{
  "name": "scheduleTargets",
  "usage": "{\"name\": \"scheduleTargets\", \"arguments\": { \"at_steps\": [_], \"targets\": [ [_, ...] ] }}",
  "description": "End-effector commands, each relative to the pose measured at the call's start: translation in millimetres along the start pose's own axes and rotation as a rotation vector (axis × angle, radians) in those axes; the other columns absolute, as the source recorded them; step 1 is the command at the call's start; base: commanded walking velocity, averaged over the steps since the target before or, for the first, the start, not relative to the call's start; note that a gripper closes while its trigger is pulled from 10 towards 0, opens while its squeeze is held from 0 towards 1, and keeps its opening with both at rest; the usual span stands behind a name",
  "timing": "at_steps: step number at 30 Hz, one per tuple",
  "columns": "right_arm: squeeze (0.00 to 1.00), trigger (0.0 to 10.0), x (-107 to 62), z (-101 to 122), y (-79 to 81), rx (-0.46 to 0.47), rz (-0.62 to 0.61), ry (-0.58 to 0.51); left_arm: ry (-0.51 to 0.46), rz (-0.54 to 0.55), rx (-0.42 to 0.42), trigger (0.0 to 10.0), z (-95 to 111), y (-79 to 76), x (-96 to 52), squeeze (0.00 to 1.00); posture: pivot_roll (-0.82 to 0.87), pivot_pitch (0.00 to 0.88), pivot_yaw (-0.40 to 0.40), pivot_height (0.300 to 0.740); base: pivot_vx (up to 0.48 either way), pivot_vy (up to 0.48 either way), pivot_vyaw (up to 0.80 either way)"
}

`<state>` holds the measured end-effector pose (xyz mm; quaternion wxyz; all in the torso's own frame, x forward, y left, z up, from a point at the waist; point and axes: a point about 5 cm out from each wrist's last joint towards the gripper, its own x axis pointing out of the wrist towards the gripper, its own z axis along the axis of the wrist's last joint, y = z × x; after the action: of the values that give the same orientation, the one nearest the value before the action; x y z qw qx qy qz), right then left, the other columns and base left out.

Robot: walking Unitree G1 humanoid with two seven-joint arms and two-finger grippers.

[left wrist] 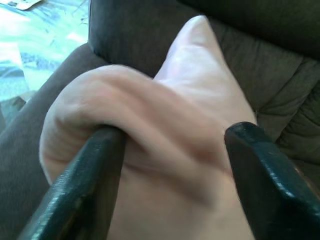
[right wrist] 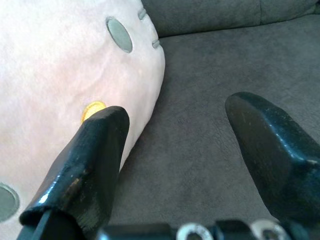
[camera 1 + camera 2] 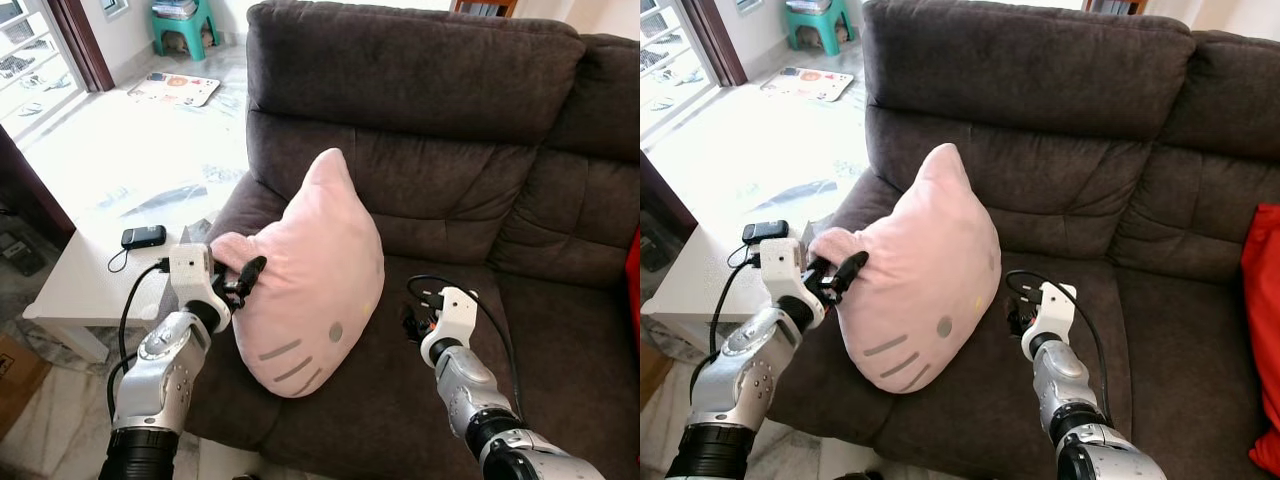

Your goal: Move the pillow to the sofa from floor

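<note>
The pillow (image 3: 305, 285), pink and shaped like a cartoon cat's head with grey whisker stripes, grey oval eyes and a small yellow nose, stands tilted on the seat of the sofa (image 3: 450, 150), leaning toward the padded arm on the robot's left, one pointed ear up against the backrest. The sofa is dark brown, plush, with a tufted back, and takes up most of the scene. A red cushion (image 3: 1262, 330) lies at its far right end.

Beside the sofa arm, on the robot's left, stands a low white table (image 3: 85, 275) with a small black device (image 3: 143, 237) and its cord on top. Beyond it, pale tiled floor (image 3: 140, 160) runs to a bright doorway, where a teal stool (image 3: 183, 25) stands near a flat printed mat (image 3: 172, 89).

The left gripper (image 3: 243, 278) is at the pillow's lower ear. In the left wrist view its two black fingers (image 1: 90, 185) are spread around a bunched fold of the pink fabric, not closed on it, so it is not yet gripping the pillow. The right gripper (image 2: 185, 150) hovers low over the seat cushion just beside the pillow's face; its fingers (image 2: 95, 155) stand apart, with bare brown upholstery between them, one finger close to the yellow nose, holding nothing.
</note>
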<state>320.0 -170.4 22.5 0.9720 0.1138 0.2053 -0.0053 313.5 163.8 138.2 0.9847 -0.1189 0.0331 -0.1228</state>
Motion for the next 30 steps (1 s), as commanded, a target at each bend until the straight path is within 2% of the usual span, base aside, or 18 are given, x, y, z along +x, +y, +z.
{"name": "scheduleTargets", "arguments": {
  "at_steps": [1, 9, 13, 17, 18, 19, 22, 23, 28, 30],
  "targets": [
    [0.0, 10.0, -2.0, -4, -3.5, 0.003, -0.013, 0.005, -0.006, -0.01, 0.01, 10.0, 8, -3.6, -0.4, 1.0, 0.12, 0.113, -0.023, 0.74, 0.0, 0.0, 0.0],
    [0.0, 10.0, -1.1, -3, -0.8, -0.006, -0.007, 0.004, -0.005, -0.052, 0.023, 10.0, 19, -14.8, -1.2, 1.0, 0.12, 0.124, -0.024, 0.74, 0.0, 0.0, 0.0],
    [0.0, 10.0, -1.0, -2, -1.2, -0.011, -0.006, 0.002, -0.096, -0.068, 0.043, 10.0, 42, -19.9, -1.1, 1.0, 0.12, 0.126, -0.028, 0.74, 0.0, 0.0, 0.0],
    [0.0, 10.0, -1.6, -3, -2.4, -0.014, -0.011, 0.003, -0.182, -0.026, 0.153, 10.0, 58, -19.2, -2.9, 1.0, 0.13, 0.127, -0.029, 0.74, 0.0, 0.0, 0.0],
    [0.0, 10.0, -1.8, -3, -3.1, -0.015, -0.014, 0.003, -0.21, -0.007, 0.173, 10.0, 62, -18.0, -3.8, 0.84, 0.13, 0.128, -0.029, 0.74, 0.0, 0.0, 0.0],
    [0.0, 10.0, -2.2, -4, -3.9, -0.016, -0.019, -0.002, -0.242, 0.026, 0.211, 10.0, 66, -14.9, -5.5, 0.0, 0.13, 0.127, -0.03, 0.74, 0.0, 0.0, 0.0],
    [0.0, 10.0, -2.6, -4, -4.1, -0.015, -0.021, -0.013, -0.249, 0.06, 0.238, 10.0, 62, -9.6, -7.4, 0.0, 0.13, 0.126, -0.029, 0.74, 0.0, 0.0, 0.0],
    [0.0, 10.0, -3.3, -3, -5.1, -0.009, -0.025, -0.032, -0.24, 0.096, 0.283, 10.0, 52, -3.3, -9.9, 0.0, 0.13, 0.126, -0.029, 0.74, 0.0, 0.0, 0.0],
    [0.0, 10.0, -4.3, 3, -7.6, 0.032, -0.04, -0.1, -0.197, 0.19, 0.385, 10.0, 29, 14.2, -18.0, 0.0, 0.12, 0.124, -0.026, 0.74, 0.0, 0.0, 0.0],
    [0.0, 10.0, -6.0, 12, -11.7, 0.03, -0.051, -0.174, -0.179, 0.274, 0.466, 10.0, 12, 29.2, -30.1, 0.0, 0.12, 0.124, -0.027, 0.74, 0.0, 0.0, 0.0]
  ]
}}
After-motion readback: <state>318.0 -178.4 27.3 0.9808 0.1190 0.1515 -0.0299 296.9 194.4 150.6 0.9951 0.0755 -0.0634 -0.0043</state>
